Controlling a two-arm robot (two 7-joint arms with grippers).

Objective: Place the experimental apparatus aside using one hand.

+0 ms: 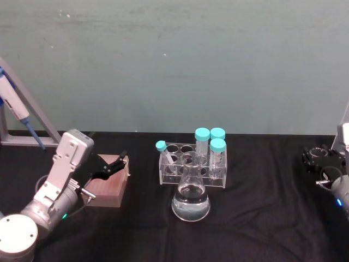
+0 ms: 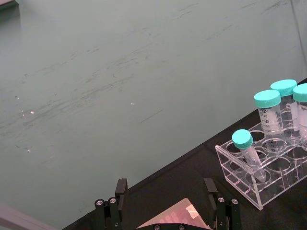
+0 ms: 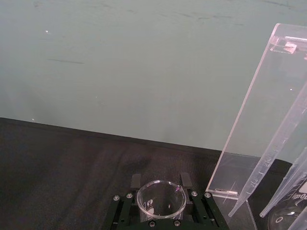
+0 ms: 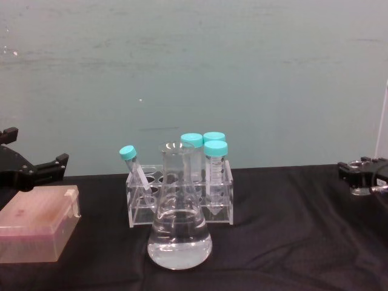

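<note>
Right gripper [image 3: 161, 182], far right, clasps the small beaker [image 3: 161, 205] beside the acrylic stand [image 3: 249, 120]; swing wide and you may knock its pipettes [image 3: 268, 163]. Left gripper [image 1: 116, 165] idles open, lower left.

caps [image 1: 202, 132] teal | flask [image 1: 191, 199], beaker [image 3: 161, 199] clear | cloth [image 1: 262, 218] black | box [image 1: 109, 188] pink

four tubes [image 1: 217, 157], one flask [image 1: 191, 203], rack [image 1: 169, 176], beaker [image 3: 161, 199], box [image 1: 109, 189]
</note>
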